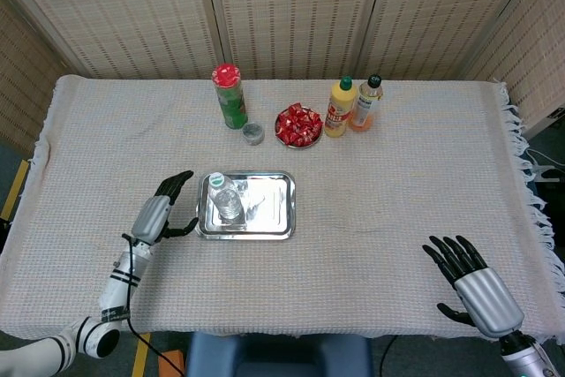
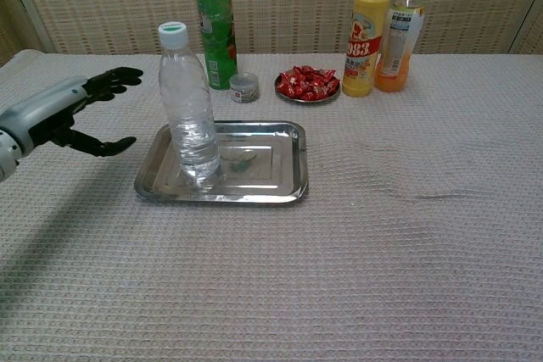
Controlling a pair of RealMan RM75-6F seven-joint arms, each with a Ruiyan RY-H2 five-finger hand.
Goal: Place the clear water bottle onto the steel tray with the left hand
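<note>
The clear water bottle (image 1: 226,200) (image 2: 190,113) with a white cap stands upright on the left part of the steel tray (image 1: 270,218) (image 2: 270,163). My left hand (image 1: 159,212) (image 2: 68,109) is open, fingers spread, hovering over the cloth a short way left of the tray and apart from the bottle. My right hand (image 1: 472,282) is open at the table's near right edge, far from the tray; the chest view does not show it.
At the back stand a green can with a red lid (image 1: 230,96) (image 2: 215,33), a small jar (image 1: 253,133) (image 2: 244,87), a bowl of red sweets (image 1: 298,125) (image 2: 308,82), a yellow bottle (image 1: 337,108) (image 2: 367,33) and an orange bottle (image 1: 365,103) (image 2: 400,36).
</note>
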